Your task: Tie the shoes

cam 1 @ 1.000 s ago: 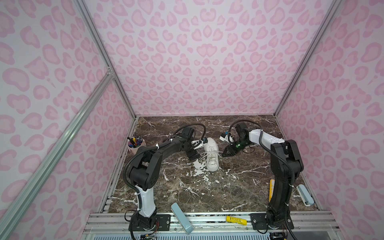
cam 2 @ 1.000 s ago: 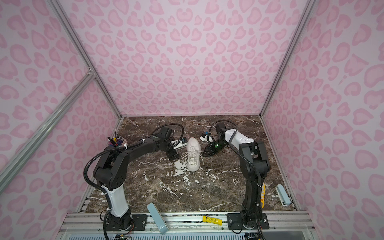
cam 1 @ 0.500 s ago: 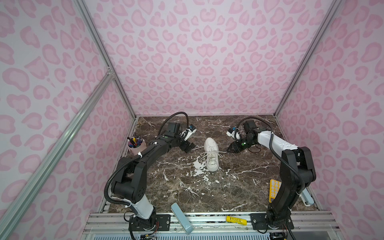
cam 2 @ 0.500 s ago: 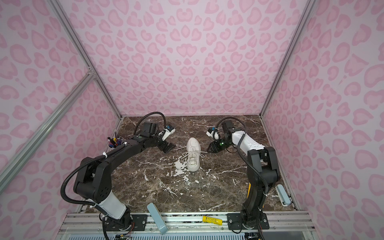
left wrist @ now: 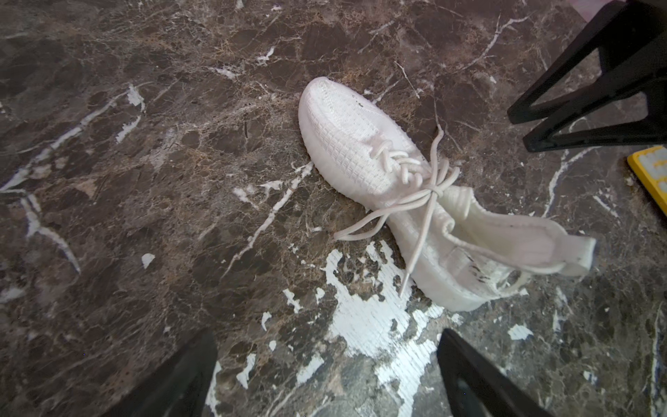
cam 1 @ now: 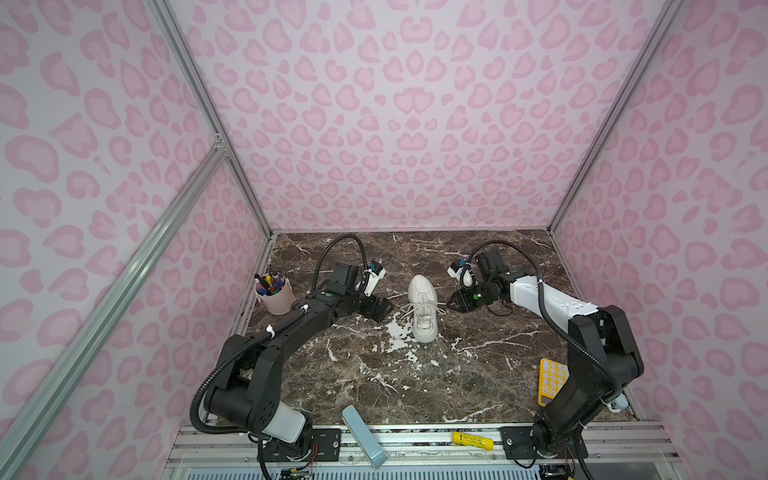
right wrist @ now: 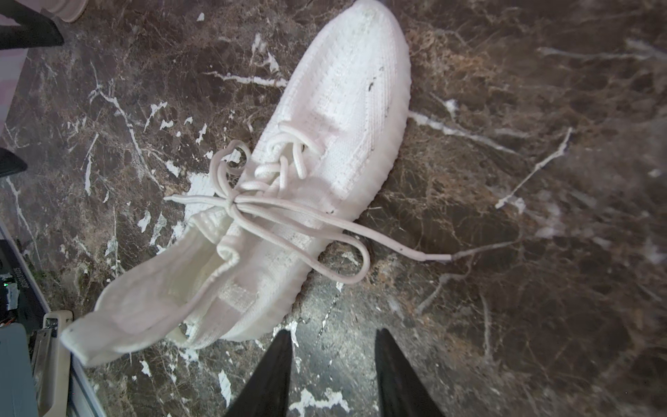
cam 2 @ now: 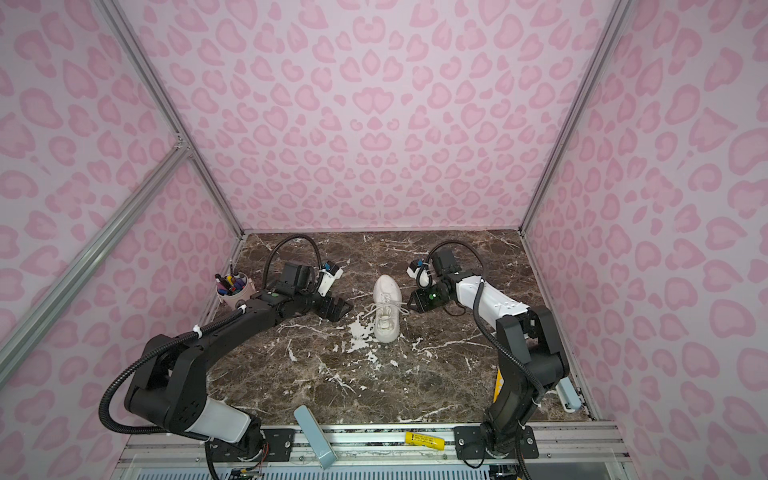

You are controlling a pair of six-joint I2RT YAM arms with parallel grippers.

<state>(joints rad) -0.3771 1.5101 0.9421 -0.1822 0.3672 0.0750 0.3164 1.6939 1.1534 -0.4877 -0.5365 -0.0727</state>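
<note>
The shoes show as one white sneaker (cam 1: 423, 309) (cam 2: 386, 309) lying on the marble table (cam 1: 374, 374), toe toward the back wall. Its laces (left wrist: 435, 189) (right wrist: 236, 204) meet in a knot over the tongue, with loops and loose ends falling off both sides. My left gripper (cam 1: 377, 309) (cam 2: 337, 309) (left wrist: 326, 335) stands wide open just left of the sneaker, nothing between its fingers. On the sneaker's other side my right gripper (cam 1: 452, 300) (cam 2: 411, 305) (right wrist: 334, 333) is partly open and empty, close to a lace loop (right wrist: 346, 267).
A pink cup of pens (cam 1: 275, 293) stands at the left edge behind the left arm. A yellow calculator (cam 1: 550, 380) lies by the right arm's base. A light-blue bar (cam 1: 363, 436) and a yellow marker (cam 1: 473, 439) rest on the front rail. Pink walls enclose three sides.
My left gripper has drawn back to the left, away from the sneaker, and the left arm has swung outward. My right gripper has opened slightly and stays beside the sneaker.
</note>
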